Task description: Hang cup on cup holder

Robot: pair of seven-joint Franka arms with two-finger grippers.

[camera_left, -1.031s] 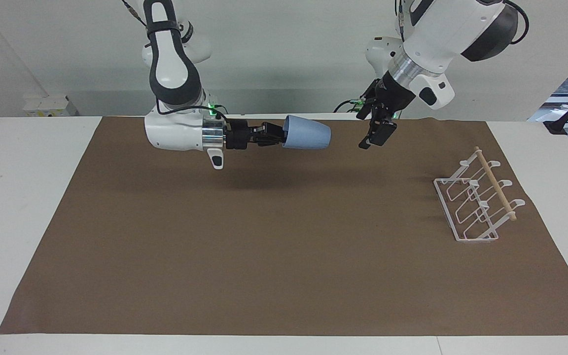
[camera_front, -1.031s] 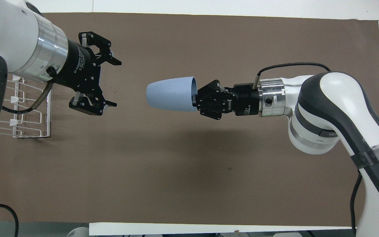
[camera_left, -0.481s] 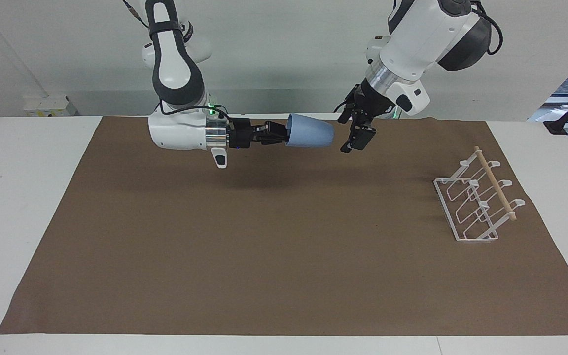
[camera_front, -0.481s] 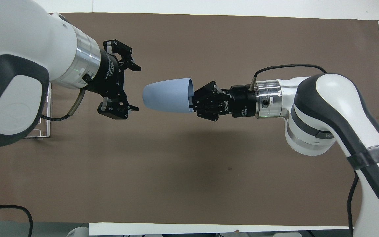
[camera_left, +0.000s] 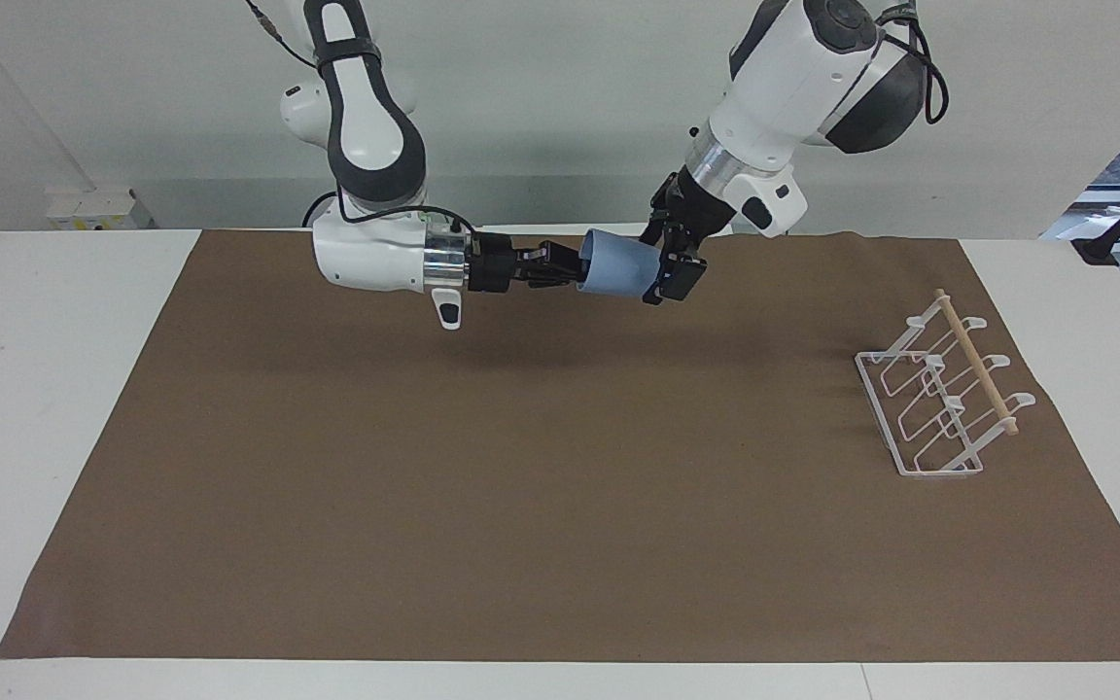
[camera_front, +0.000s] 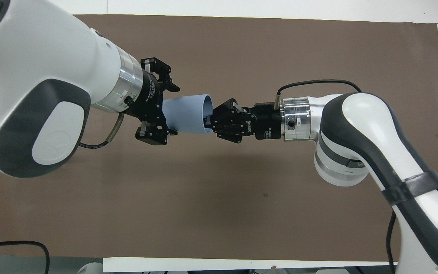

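Handing over in mid-air, above the brown mat (camera_left: 521,467) on the table (camera_left: 54,389), around the mat's middle. Right gripper (camera_left: 560,265) clamped shut on the rim of the cup (camera_left: 618,267), one finger inside the mouth, cup held sideways with its closed bottom pointing toward the left arm's end. Left gripper (camera_left: 669,264) set around that narrow bottom end, jaws straddling it on either side; whether already pressing or only closing in, cannot tell. Same seen from above: cup (camera_front: 184,116) between left gripper (camera_front: 162,110) and right gripper (camera_front: 213,121). Cup holder (camera_left: 939,399) standing well apart at the left arm's end of the mat, all prongs bare. Judged as roughly halfway: cup lifted and presented, transfer under way. Left to do: secure the left grip, release the right, carry to the rack, hang mouth-down on a prong.
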